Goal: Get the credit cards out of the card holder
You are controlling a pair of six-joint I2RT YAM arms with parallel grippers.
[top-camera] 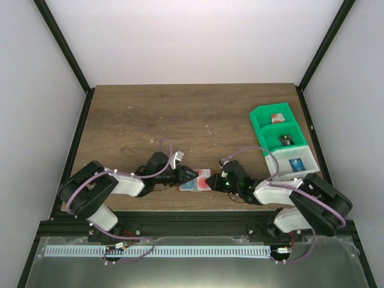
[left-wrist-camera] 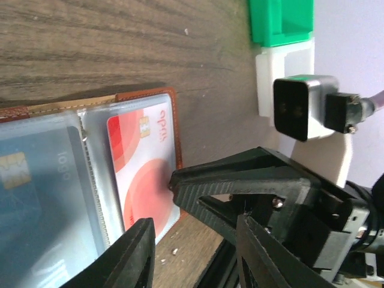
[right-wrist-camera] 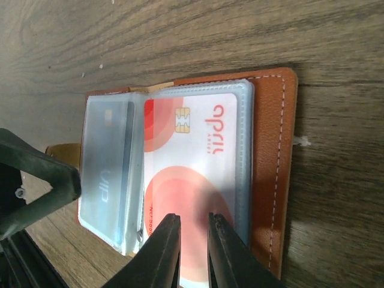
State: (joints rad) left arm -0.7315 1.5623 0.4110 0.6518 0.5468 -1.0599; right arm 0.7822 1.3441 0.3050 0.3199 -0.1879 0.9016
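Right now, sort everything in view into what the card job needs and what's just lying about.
Job: card holder, red-and-white card, blue card, left gripper, right gripper.

Lying about: green bins, white bin, both standing at the right of the table.

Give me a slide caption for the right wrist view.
Right end effector poised at a red-and-white credit card sleeved in the open brown card holder.
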